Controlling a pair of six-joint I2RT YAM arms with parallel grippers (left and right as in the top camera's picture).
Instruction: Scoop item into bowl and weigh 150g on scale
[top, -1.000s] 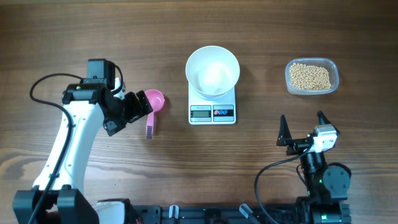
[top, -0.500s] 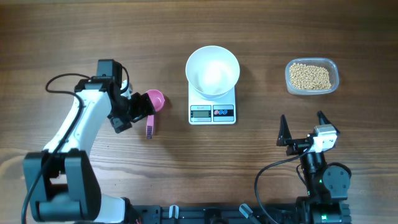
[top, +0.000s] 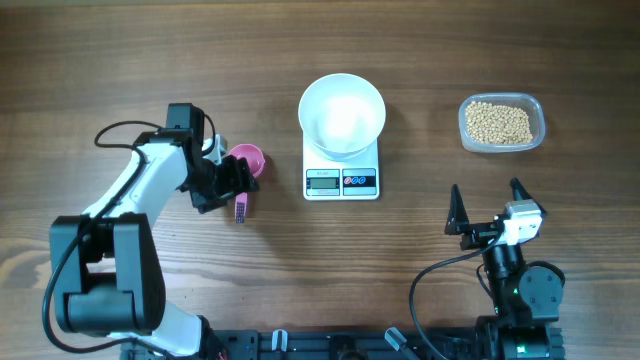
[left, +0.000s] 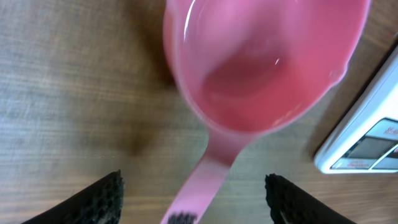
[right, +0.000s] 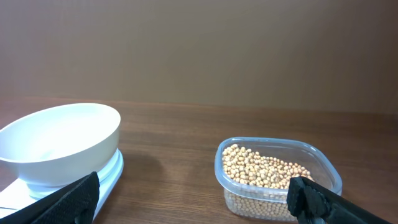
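The white bowl (top: 342, 113) stands empty on the white scale (top: 342, 181). Beige beans (top: 500, 123) fill a clear plastic tub (top: 535, 112) at the right. A pink scoop (top: 247, 160) lies left of the scale, its handle pointing toward the table's front. My left gripper (top: 238, 186) straddles that handle; in the left wrist view the handle (left: 199, 193) lies between the two fingers (left: 99, 199) with a gap on each side, so the jaws are open. My right gripper (top: 488, 205) stands wide open near the front right, holding nothing. Its wrist view shows the bowl (right: 59, 143) and the beans (right: 267, 171) ahead.
The scale's corner (left: 367, 143) sits close to the right of the scoop cup (left: 261, 62). Bare wooden tabletop (top: 420, 240) lies between the scale and the right arm. Cables trail beside both arm bases at the front edge.
My left arm has swung right onto the scoop's handle, and its jaws have narrowed around the handle. The right arm, bowl, scale and tub have not moved.
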